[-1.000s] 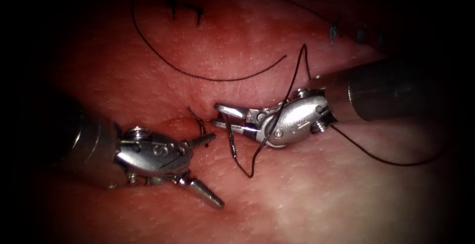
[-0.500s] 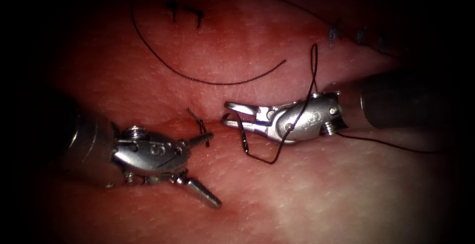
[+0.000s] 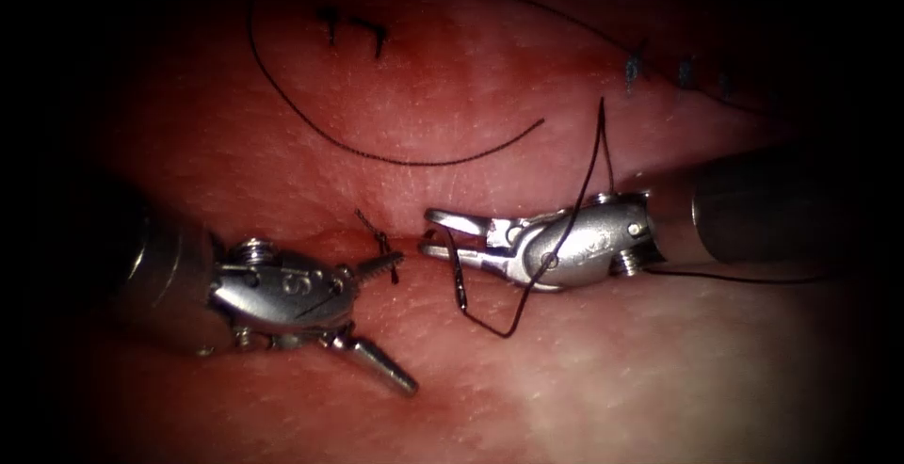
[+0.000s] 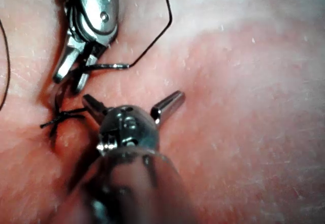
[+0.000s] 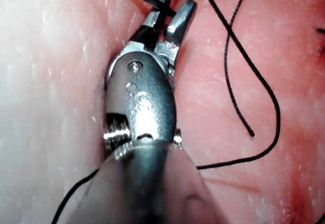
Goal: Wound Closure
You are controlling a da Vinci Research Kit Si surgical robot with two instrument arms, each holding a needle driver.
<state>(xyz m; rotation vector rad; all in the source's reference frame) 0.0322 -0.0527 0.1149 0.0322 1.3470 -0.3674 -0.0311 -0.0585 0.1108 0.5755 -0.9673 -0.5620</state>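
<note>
My right tool [image 3: 428, 232] comes in from the right, its jaws parted with the dark curved needle [image 3: 459, 280] between them. The needle hangs out of the jaws above the tissue [image 3: 584, 379], free of it. Its thread [image 3: 513, 328] leaves the needle's rear end, sweeps under the tool and loops up over the wrist. The left wrist view shows the same, with the needle [image 4: 109, 66] sticking sideways out of the right tool [image 4: 68, 82]. My left tool [image 3: 393, 325] lies at the lower left, jaws open wide and holding nothing, its upper jaw beside a tied knot [image 3: 377, 235].
A loose length of thread [image 3: 395, 158] curves across the tissue above the tools. Finished dark stitches [image 3: 353, 24] sit at the far top left, and several more [image 3: 659, 64] at the top right. The tissue around the knot is red-pink.
My right tool has drawn back to the right, carrying the needle away from the knot. The thread loop over its wrist has shifted right. The left tool has barely moved.
</note>
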